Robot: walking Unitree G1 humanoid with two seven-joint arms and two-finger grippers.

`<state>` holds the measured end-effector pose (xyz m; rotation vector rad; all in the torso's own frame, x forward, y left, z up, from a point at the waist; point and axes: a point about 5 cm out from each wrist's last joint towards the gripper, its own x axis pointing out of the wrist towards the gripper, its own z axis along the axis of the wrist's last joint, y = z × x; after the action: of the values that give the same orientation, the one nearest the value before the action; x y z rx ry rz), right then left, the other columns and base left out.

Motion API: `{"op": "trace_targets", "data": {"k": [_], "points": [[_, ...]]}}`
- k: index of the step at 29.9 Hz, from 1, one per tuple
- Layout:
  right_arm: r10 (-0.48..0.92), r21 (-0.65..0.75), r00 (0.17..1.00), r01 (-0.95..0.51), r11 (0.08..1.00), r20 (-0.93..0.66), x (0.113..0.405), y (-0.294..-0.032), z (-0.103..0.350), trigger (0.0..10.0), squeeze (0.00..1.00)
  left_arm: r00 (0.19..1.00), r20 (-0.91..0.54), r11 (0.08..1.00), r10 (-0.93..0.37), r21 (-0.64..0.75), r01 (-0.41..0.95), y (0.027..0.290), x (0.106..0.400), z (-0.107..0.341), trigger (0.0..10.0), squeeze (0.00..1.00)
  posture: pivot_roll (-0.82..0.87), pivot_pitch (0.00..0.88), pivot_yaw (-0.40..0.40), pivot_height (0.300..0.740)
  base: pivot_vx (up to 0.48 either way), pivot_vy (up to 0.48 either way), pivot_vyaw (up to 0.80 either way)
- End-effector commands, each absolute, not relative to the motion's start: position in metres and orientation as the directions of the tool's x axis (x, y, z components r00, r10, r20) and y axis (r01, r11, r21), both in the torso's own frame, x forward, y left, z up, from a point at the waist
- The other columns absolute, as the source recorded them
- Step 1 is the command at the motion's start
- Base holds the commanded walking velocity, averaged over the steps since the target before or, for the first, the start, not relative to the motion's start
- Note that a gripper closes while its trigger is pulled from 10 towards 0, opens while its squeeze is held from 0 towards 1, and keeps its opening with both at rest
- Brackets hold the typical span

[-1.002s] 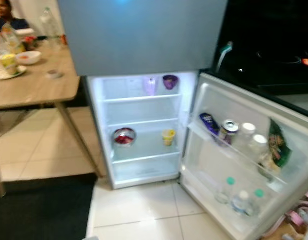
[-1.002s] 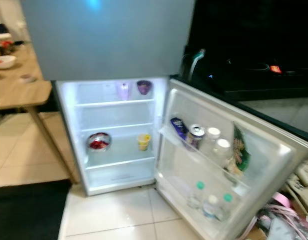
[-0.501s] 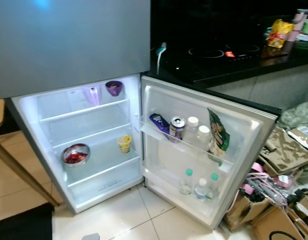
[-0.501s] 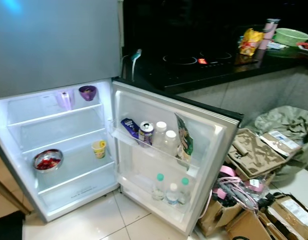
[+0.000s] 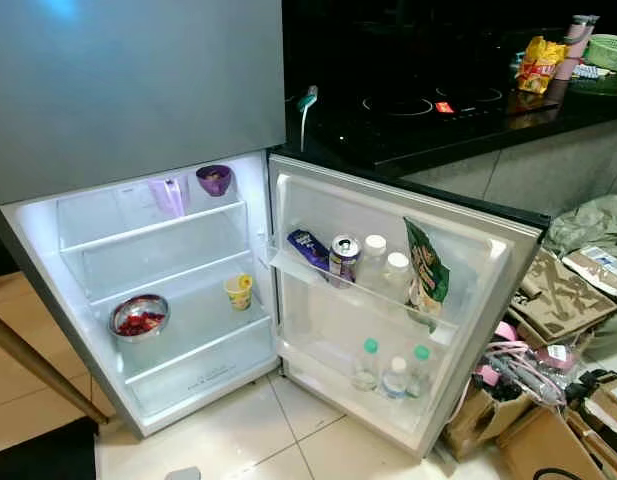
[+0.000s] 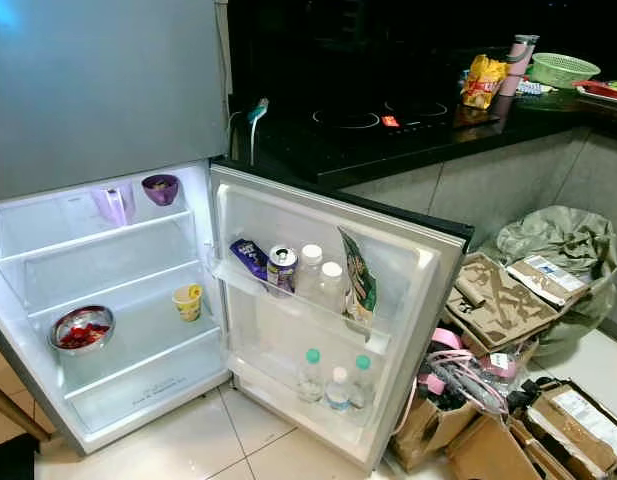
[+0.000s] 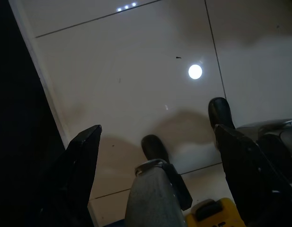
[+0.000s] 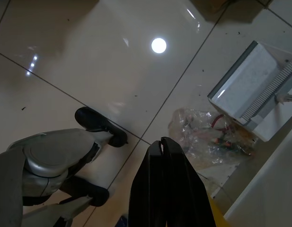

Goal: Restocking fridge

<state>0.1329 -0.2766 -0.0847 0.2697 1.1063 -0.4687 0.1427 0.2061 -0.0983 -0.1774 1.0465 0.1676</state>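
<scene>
Head views: camera swung off table onto open fridge and counter

Head views have panned since 1 s ago: table gone, fridge [image 5: 168, 290] with open door [image 5: 388, 300] centred, black counter [image 5: 438, 110] at 1 o'clock. Likely still scanning for stock; snack bag [image 6: 483, 80] there looks a candidate. Inside: steel bowl [image 5: 138, 316], yellow cup [image 5: 239, 291]; door can [image 5: 344, 256]. Wrist views add floor: left gripper [image 7: 160, 156] spread wide, right gripper [image 8: 167, 189] pinched together, both empty, plus white dustpan [image 8: 252, 90].
</scene>
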Motion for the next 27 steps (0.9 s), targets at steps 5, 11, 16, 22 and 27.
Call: {"op": "trace_targets", "data": {"k": [5, 11, 16, 22, 27], "points": [[-0.223, -0.020, 0.373, 0.476, 0.879, -0.901, 0.1320, -0.2756, -0.0853, 10.0, 0.00, 0.485, -0.873, 0.974, 0.052, -0.064, -0.219, 0.2038, 0.1411, -0.0993, 10.0, 0.00, -0.09, 0.000, -0.006, 0.740, 0.000, 0.000, -0.74], [-0.220, -0.020, 0.373, 0.470, 0.882, -0.902, 0.1317, -0.2751, -0.0856, 10.0, 0.00, 0.467, -0.883, 0.963, 0.041, -0.089, -0.253, 0.2023, 0.1400, -0.1003, 10.0, 0.00, -0.09, 0.000, -0.004, 0.740, 0.000, 0.000, -0.74], [-0.218, -0.021, 0.374, 0.466, 0.885, -0.901, 0.1319, -0.2749, -0.0856, 10.0, 0.00, 0.463, -0.884, 0.968, 0.071, -0.050, -0.244, 0.2043, 0.1405, -0.0999, 10.0, 0.00, -0.09, 0.000, -0.004, 0.740, -0.192, 0.000, -0.74], [-0.216, -0.021, 0.377, 0.460, 0.888, -0.901, 0.1324, -0.2747, -0.0855, 10.0, 0.00, 0.457, -0.887, 0.972, 0.069, -0.045, -0.232, 0.2050, 0.1393, -0.1003, 10.0, 0.00, -0.09, 0.000, -0.005, 0.740, 0.000, 0.000, -0.74], [-0.220, -0.014, 0.388, 0.468, 0.884, -0.895, 0.1337, -0.2748, -0.0850, 10.0, 0.00, 0.460, -0.885, 0.976, 0.074, -0.031, -0.216, 0.2061, 0.1397, -0.0999, 10.0, 0.00, -0.09, 0.000, -0.005, 0.740, 0.000, 0.000, -0.44]]}}
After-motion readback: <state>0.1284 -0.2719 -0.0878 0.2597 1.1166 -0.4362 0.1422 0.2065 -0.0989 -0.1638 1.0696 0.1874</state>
